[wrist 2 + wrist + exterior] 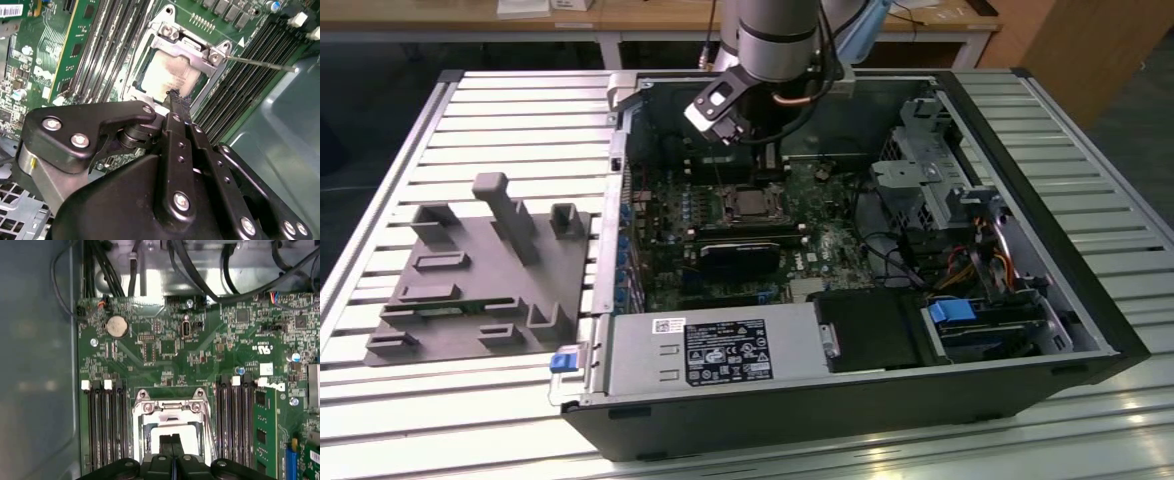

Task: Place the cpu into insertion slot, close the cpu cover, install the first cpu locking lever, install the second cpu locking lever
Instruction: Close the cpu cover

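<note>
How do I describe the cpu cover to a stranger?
Inside the black computer case lies a green motherboard. Between its long black memory slots sits the cpu cover, a thin square silver metal frame; only it has a window showing a grey chip.

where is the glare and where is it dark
Exterior view: light streaks glare on the slatted table; first wrist view: the cpu top is washed out white; second wrist view: softer sheen on the cpu, the black gripper dark before it.
</note>
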Available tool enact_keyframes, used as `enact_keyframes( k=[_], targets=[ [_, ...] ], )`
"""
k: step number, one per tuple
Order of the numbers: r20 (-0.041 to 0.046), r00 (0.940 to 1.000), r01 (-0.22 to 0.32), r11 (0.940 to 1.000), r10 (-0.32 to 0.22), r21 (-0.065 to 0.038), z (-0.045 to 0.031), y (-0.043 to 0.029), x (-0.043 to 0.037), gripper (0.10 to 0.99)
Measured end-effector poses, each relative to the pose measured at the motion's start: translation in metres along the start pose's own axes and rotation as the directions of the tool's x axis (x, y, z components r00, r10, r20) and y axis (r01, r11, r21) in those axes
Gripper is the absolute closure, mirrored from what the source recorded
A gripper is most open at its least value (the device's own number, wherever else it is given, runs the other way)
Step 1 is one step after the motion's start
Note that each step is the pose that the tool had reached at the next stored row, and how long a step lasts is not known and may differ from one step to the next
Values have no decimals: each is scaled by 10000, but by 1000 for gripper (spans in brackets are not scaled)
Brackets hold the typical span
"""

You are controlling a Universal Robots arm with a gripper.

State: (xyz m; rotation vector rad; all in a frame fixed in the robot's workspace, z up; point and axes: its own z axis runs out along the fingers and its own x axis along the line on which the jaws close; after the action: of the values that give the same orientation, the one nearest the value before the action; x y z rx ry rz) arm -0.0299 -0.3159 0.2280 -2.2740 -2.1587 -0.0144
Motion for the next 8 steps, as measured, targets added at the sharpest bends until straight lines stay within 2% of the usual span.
enact_keyframes(
  k=[6,8],
  targets=[
    [0,10000,4,10000,-4,0,1,-2,0,984],
    [0,9999,164,9999,-164,2,1,-3,0,984]
  ],
)
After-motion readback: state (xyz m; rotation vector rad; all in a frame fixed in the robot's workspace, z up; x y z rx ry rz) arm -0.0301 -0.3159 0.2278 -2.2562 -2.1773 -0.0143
